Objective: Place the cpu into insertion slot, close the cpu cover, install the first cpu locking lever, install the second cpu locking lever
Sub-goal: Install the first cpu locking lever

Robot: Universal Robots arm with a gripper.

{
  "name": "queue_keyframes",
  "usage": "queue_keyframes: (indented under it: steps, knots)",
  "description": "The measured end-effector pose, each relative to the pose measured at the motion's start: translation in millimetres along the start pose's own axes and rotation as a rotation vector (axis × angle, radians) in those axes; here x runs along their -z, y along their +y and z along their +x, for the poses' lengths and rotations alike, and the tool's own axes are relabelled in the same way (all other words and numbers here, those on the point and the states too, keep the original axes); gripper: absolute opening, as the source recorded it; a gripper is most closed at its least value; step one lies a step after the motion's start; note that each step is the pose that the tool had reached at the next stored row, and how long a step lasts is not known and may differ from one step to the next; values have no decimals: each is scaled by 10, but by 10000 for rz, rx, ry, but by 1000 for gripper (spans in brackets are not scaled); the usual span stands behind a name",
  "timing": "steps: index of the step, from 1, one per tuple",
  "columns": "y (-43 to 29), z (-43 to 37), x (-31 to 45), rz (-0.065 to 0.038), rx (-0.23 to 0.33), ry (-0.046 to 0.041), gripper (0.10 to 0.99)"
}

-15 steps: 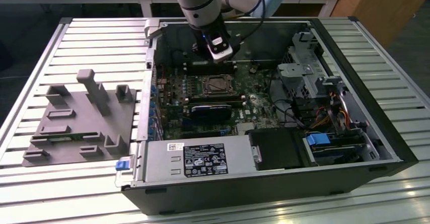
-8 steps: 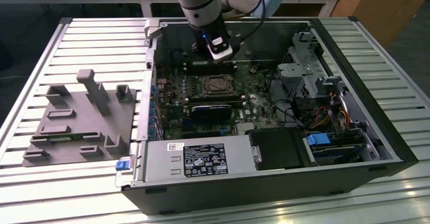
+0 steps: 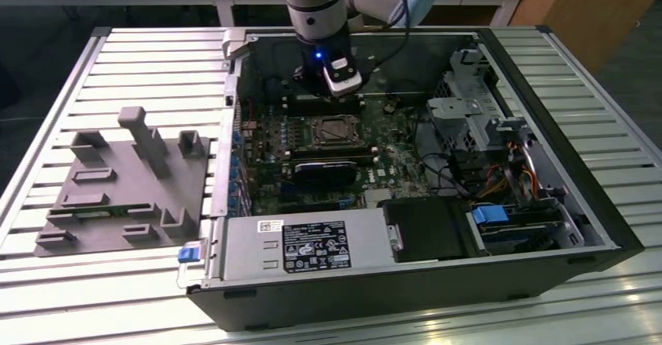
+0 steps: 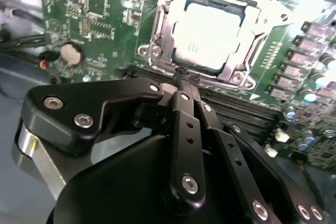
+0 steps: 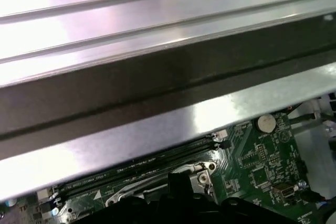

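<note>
Judged to stand between closing the cover and working the locking levers. Seen in the second wrist view: the cpu [image 4: 207, 35] lying flat in the insertion slot [image 4: 239, 77], pale face up, with the cpu cover [image 4: 164, 22] apparently folded down around it as a silver frame. Cannot tell whether either lever is latched.

Tool [image 4: 186, 80] narrow, fingers pressed together, holding nothing. Hovers just beside the socket edge, over the long black memory slots [image 4: 247, 111], apart from the cpu. In the exterior view, placed above the board near the rear wall of the case, tool [image 3: 342, 81] pointing down.

For the levers, judged to call for a fine and exact approach with the closed tip, so close to the socket rim and to small board parts.

Containers: open computer case [image 3: 610, 229] lying on the slatted bench [image 3: 155, 58], holding the green motherboard [image 3: 269, 139], a black fan card [image 3: 322, 170], a grey power supply [image 3: 300, 244] and a drive cage [image 3: 486, 120]. On the exterior view's left, a grey fixture tray [image 3: 114, 182], with a green memory stick in the front slots, the others apparently unfilled.
</note>
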State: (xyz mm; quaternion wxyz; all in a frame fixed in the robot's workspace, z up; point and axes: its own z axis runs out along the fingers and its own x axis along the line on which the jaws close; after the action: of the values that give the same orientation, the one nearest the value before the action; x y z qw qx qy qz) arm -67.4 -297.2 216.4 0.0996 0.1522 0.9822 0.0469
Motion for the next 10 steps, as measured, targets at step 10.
queue_keyframes:
  steps: [10]
  knots:
    - [45,-144,-33,1008,89,612,102]
